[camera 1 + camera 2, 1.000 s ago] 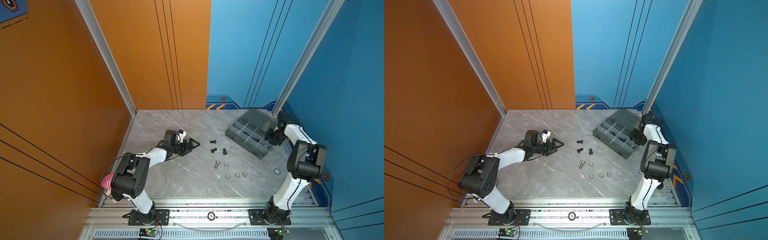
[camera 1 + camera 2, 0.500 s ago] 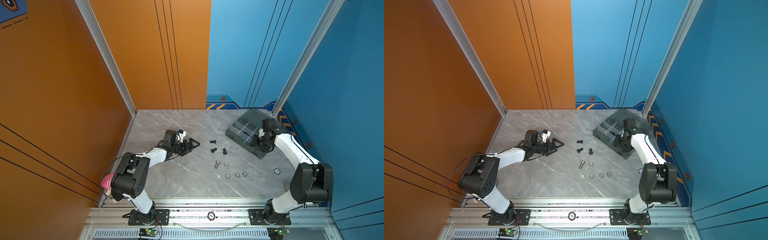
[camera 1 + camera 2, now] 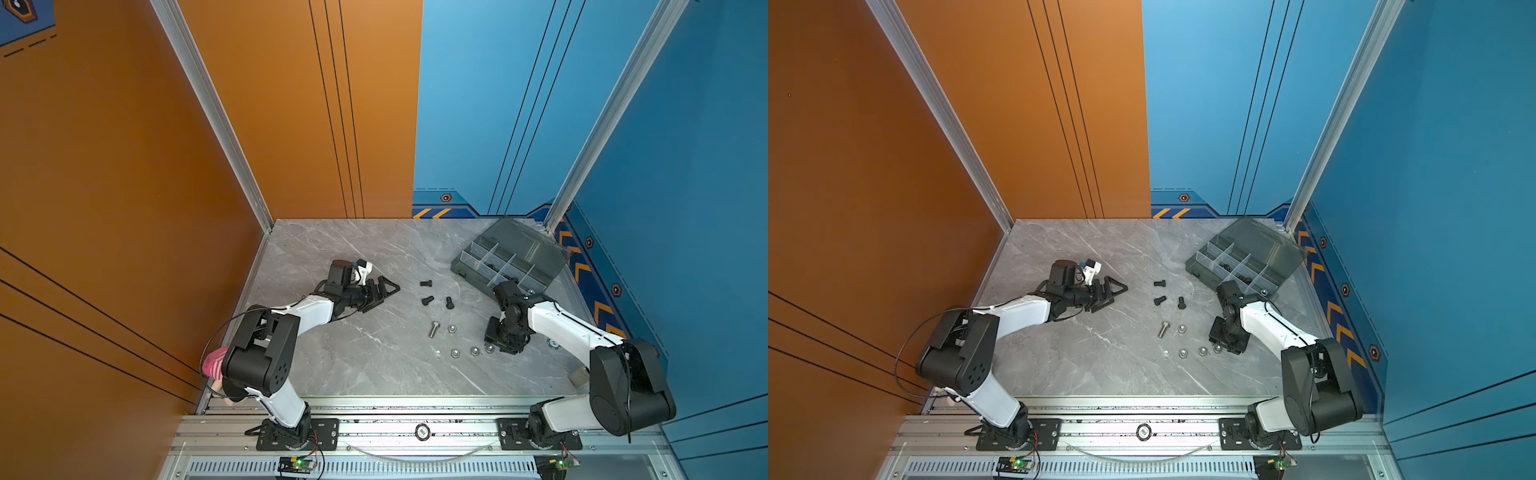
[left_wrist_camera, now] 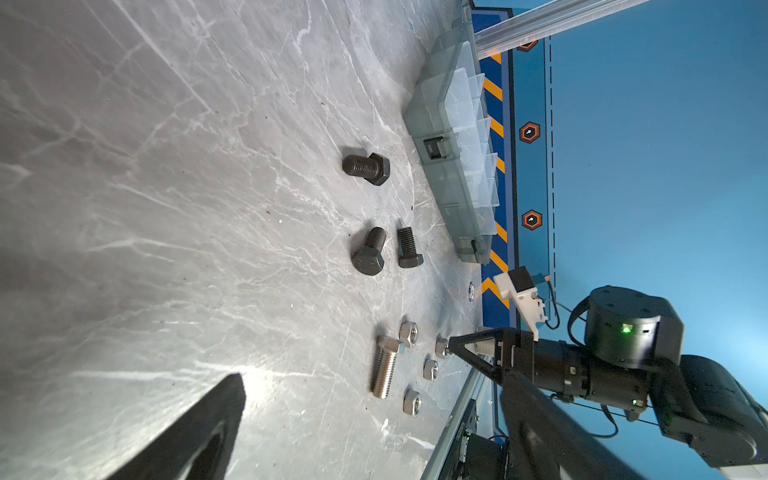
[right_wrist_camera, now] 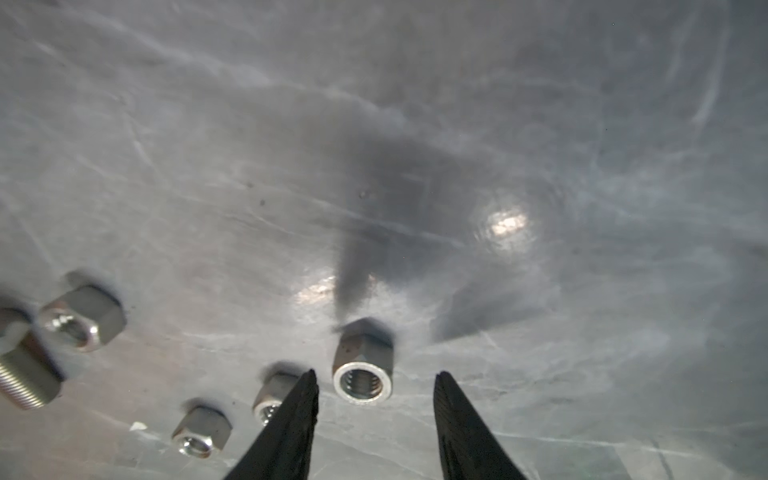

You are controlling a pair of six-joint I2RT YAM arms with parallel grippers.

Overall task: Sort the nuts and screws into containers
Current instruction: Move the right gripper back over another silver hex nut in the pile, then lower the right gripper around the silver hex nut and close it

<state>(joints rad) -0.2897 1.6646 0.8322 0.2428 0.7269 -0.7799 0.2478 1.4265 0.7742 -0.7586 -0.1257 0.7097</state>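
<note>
Grey marbled table point(image 3: 365, 374) filled the floor between orange and blue walls in both top views. At its far right corner sat the smoky box point(image 3: 469, 272), its tinted lid point(image 3: 528, 245) thrown back toward the wall. Three stubby black bolts point(image 3: 427, 300) lay loose near the middle, apart from the box. Nearer the front rail lay one silver bolt point(image 3: 434, 329) with a nut just beside its head, and three more shiny nuts point(image 3: 474, 351) in a curved row. The right gripper point(image 3: 491, 347) pointed down at the row's right end, its arm folded low. The left gripper point(image 3: 386, 291) lay stretched low, left of the black bolts, with bare table round it.

From the left wrist, its two fingers point(image 4: 187, 449) stood far apart with nothing between them. Bolts and nuts lay ahead, the box's front wall beyond, and the right gripper's tip hung right at the end nut point(image 4: 441, 347).

From the right wrist, the black fingertips point(image 5: 299, 415) stood spread either side of that end nut, which sat on the table, threaded hole toward the camera, unpinched, a gap showing on each side.
</note>
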